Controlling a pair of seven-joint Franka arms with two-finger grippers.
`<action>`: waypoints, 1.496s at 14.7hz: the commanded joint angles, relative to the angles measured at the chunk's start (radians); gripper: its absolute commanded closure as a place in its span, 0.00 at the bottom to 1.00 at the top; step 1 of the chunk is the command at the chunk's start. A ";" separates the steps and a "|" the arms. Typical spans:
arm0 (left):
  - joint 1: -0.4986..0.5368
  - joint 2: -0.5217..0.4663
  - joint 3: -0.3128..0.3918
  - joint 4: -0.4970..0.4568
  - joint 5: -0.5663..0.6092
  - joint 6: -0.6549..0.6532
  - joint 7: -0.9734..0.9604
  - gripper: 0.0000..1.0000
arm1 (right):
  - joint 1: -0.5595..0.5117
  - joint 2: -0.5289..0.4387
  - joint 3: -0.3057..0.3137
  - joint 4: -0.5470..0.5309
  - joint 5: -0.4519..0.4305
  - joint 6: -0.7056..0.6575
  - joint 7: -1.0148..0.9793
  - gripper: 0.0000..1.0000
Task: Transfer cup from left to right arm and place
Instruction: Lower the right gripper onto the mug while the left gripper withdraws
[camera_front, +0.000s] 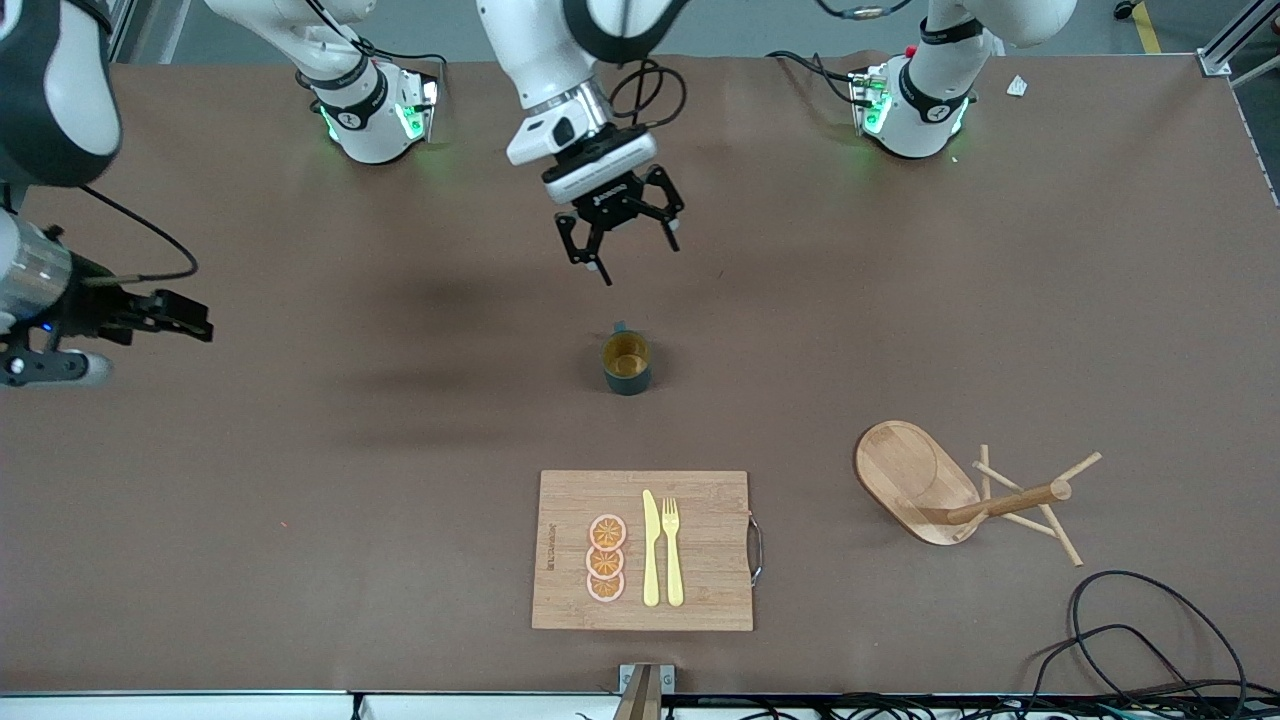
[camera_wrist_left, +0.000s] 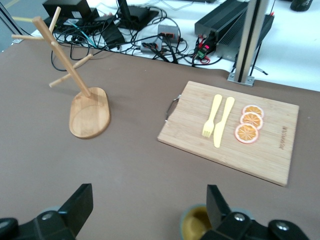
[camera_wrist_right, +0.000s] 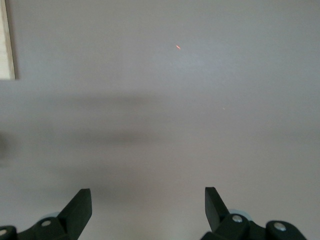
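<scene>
**Cup on worktop, both claws wide and empty**

Board (camera_front: 700, 560) sits nearest the camera, flat on the worktop (camera_front: 300, 500), metal handle toward the left arm's end. On it: three orange slices (camera_front: 606, 558) in a row, a yellow knife (camera_front: 651, 548) and a yellow fork (camera_front: 672, 550) side by side. Peg stand (camera_front: 950, 490) stands beside the board toward the left arm's end, well apart from it, on its oval wooden base. Cables (camera_front: 1130, 640) lie at the worktop edge near the stand.

Cup (camera_front: 627, 362) stands upright mid-worktop, farther from the camera than the board, handle pointing toward the robot bases, tan inside showing. Nothing touches it.

Left claw (camera_front: 628, 238) hangs in the air over bare worktop just short of the cup on the bases' side, jaws wide, holding nothing. Left wrist view shows the cup rim just beside one finger (camera_wrist_left: 219, 202), not gripped.

Right claw (camera_front: 185, 317) is over bare worktop at the right arm's end, well apart from the cup, jaws wide, empty; right arm is moving.
</scene>
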 joint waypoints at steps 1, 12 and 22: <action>0.098 -0.034 -0.008 0.010 -0.091 0.041 0.146 0.00 | 0.063 0.026 0.000 0.003 0.023 0.033 0.144 0.00; 0.539 -0.114 -0.009 0.010 -0.483 0.150 0.611 0.00 | 0.497 0.358 -0.002 0.192 0.166 0.216 0.956 0.00; 0.772 -0.181 -0.006 0.009 -0.587 0.059 0.914 0.00 | 0.738 0.626 -0.006 0.363 0.107 0.353 1.269 0.00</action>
